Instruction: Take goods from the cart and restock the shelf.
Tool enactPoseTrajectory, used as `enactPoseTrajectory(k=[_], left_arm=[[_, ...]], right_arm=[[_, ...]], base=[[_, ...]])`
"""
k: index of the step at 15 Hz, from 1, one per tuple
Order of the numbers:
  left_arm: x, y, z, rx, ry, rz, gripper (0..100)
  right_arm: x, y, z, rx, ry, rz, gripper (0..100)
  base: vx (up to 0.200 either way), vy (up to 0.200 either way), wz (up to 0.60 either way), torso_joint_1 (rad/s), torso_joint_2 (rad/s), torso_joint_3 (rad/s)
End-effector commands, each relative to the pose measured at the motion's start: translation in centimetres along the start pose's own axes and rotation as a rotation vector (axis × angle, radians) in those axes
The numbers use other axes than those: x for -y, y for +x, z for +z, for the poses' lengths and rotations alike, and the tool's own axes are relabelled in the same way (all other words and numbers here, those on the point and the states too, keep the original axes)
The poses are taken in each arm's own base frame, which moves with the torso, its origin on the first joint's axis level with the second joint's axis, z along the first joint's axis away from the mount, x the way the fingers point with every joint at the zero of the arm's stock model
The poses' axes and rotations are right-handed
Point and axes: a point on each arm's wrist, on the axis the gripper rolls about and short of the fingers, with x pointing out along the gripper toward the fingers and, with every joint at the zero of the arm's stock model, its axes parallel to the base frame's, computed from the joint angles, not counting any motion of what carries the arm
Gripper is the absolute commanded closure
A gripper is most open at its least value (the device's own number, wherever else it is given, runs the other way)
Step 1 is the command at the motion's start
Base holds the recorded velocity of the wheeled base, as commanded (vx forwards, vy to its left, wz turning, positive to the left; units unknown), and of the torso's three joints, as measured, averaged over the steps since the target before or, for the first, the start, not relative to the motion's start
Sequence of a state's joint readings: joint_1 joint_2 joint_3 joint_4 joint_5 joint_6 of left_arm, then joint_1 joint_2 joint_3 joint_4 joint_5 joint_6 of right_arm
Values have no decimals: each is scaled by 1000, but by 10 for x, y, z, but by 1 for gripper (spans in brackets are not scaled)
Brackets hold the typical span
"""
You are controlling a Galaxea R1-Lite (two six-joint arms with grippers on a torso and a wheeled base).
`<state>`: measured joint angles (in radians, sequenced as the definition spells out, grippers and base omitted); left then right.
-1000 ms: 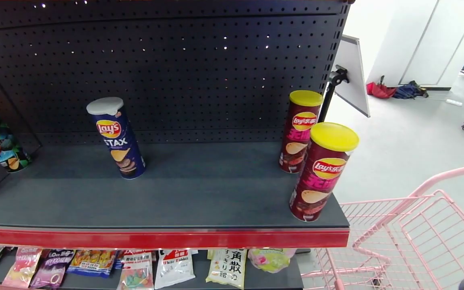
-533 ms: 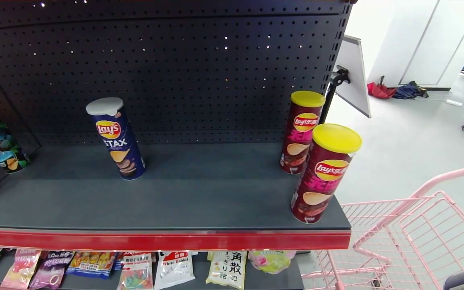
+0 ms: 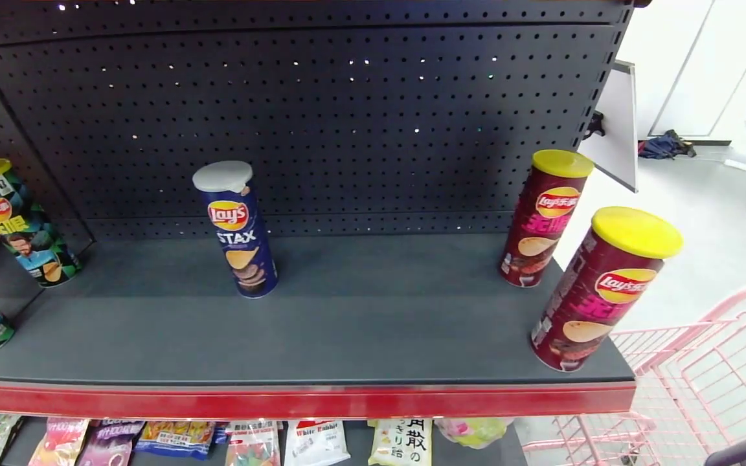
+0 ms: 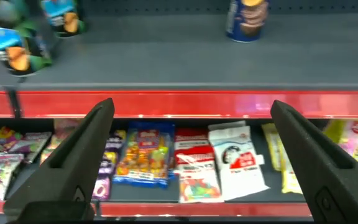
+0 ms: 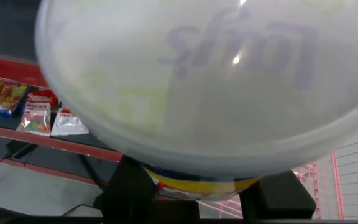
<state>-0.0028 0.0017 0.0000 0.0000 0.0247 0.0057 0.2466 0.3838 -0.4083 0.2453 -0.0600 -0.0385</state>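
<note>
Right gripper (image 5: 201, 202) clenched on a cylindrical chip can with a translucent plastic lid (image 5: 204, 81), jaws on its navy body just by the lid. Pink wire cart (image 5: 353, 168) sits beyond those jaws. Left gripper (image 4: 191, 165) released, jaws wide. Red-edged dark shelf (image 4: 179, 102) lies ahead of them, with a navy chip can (image 4: 246, 18) standing farther in.

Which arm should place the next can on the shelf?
Right. The right gripper is shut on a can, lid toward its camera. The left gripper is open and empty, facing the shelf's red edge. The shelf has bare room beside the blue can.
</note>
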Motion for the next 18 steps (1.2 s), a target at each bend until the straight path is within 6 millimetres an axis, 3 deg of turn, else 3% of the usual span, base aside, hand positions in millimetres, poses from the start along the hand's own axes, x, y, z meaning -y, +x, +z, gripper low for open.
enactPoseTrajectory(k=[1,10,15,18], left_arm=[[0,0,0,0,0,-2,0],[0,0,0,-1,0,-2,0],[0,0,0,-1,-1,0,0],[0,3,1,-33,33,-12,0]], right_arm=[[0,2,-3,-14,-2,1,100],[-1,0,-14,-14,-2,27,100],[-2,-2,-22,-6,-7,74,100],[-3,-5,-36,15,-6,100,100]], base=[[0,200,0,7,7,12],[0,200,0,1,3,2],[0,0,0,0,0,0],[0,0,0,0,0,0]])
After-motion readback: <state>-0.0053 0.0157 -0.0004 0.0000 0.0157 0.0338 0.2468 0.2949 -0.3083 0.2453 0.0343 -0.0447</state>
